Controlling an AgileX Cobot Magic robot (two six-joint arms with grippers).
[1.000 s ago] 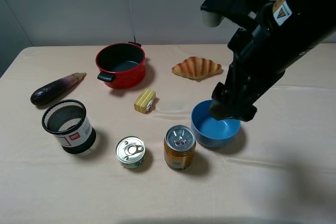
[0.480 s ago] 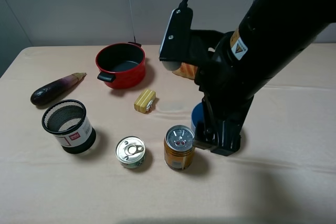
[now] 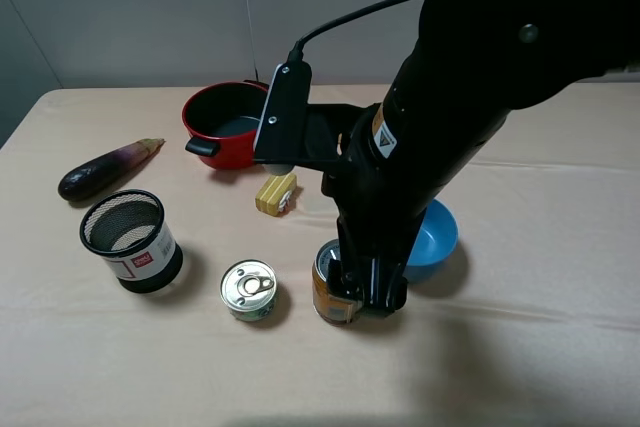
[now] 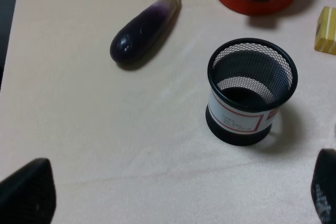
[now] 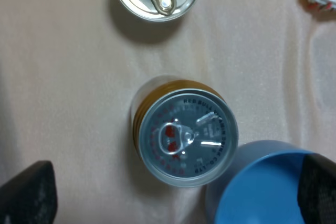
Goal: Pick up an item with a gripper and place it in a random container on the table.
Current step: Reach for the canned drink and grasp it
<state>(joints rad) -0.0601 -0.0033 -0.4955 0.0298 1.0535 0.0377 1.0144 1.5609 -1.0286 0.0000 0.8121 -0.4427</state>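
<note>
The right tool (image 3: pixel 368 287) hung released, fingers wide, over the orange-brown can (image 5: pixel 184 140). The can stood upright on the desk (image 3: pixel 520 347), just beside the blue bowl (image 3: pixel 438 239). The left tool (image 4: pixel 176 190) was released too.

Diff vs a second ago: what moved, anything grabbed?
The right gripper swung from above the blue bowl to the left of the high view and down over the orange-brown can. Its jaws are wide open and not touching the can, so nothing is gripped yet. The can, bowl, mesh cup, flat can, red pot and eggplant sit where they were.
</note>
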